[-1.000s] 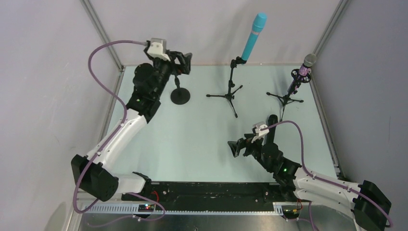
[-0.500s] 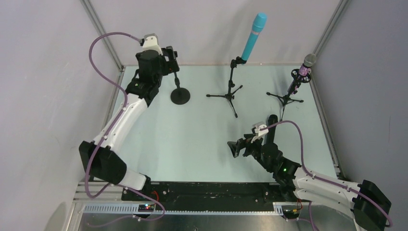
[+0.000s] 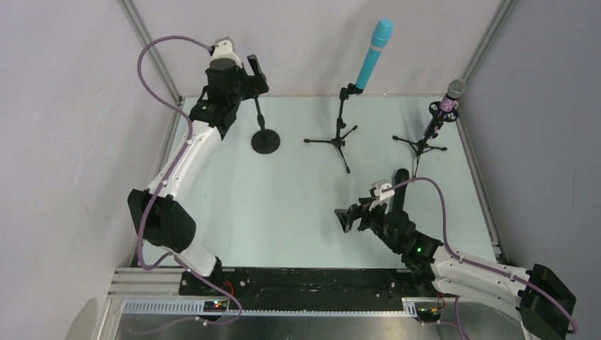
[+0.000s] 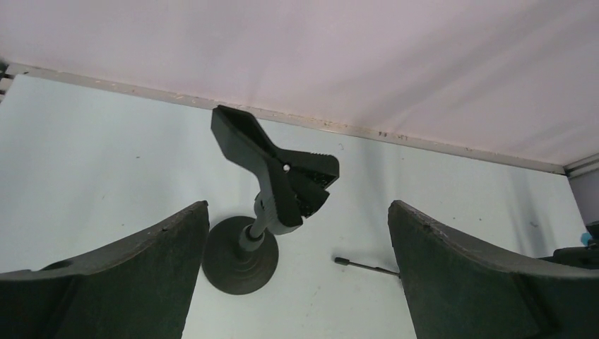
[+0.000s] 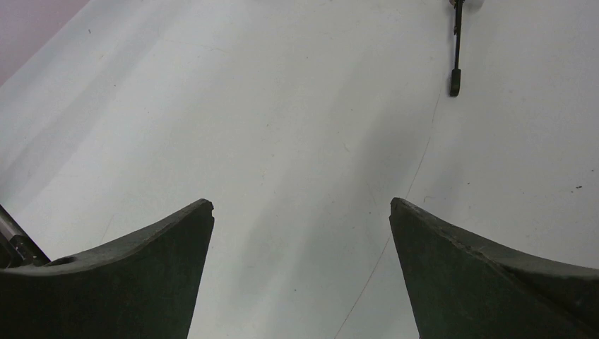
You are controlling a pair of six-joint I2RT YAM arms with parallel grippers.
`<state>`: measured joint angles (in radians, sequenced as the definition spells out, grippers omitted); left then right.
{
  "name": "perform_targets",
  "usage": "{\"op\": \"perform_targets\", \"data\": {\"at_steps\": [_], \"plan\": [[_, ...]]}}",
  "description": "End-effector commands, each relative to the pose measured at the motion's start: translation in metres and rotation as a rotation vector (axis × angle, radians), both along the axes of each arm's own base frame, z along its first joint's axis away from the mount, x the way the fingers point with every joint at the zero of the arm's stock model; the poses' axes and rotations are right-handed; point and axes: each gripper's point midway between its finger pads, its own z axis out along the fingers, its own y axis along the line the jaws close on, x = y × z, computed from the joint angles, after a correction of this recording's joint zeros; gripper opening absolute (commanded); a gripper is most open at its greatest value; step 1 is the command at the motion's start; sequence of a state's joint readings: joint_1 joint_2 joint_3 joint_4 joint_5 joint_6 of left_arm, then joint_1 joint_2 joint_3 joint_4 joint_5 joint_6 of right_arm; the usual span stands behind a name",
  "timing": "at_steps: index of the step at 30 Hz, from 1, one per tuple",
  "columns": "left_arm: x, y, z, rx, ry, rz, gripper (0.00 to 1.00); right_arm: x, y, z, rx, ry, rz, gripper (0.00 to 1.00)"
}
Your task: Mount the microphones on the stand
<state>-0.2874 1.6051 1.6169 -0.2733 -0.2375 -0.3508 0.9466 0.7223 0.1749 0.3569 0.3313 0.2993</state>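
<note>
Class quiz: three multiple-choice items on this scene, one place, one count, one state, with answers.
1. The turquoise microphone is: A on the table; B on the middle stand; C in a drawer.
2. Stands holding a microphone: A one; B two; C three.
3. The left gripper is: A open, empty; B shut on a microphone; C shut on a stand.
Answers: B, its clip holds it; B, only the turquoise and the purple microphone are mounted, the round-base stand is bare; A, its fingers stand apart, gripping nothing.
</note>
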Motion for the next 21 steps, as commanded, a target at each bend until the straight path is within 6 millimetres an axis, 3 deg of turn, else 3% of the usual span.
{"op": "perform_targets", "data": {"at_steps": [1,7,16,21], "plan": [[0.01,-0.01,0.015,-0.07,-0.029,-0.021,1.0,0.006,0.007,0.027,0.057,-0.036,-0.004,1.0],[0.025,-0.007,0.008,-0.067,-0.016,0.026,1.0,0.006,0.007,0.027,0.059,-0.035,-0.004,0.99],[0.05,-0.018,-0.002,-0.05,0.002,-0.002,0.99,0.007,0.007,0.026,0.059,-0.032,-0.006,0.99],[0.053,-0.015,-0.008,0.018,0.009,-0.013,0.9,0.007,0.007,0.026,0.06,-0.03,-0.005,1.0]]}}
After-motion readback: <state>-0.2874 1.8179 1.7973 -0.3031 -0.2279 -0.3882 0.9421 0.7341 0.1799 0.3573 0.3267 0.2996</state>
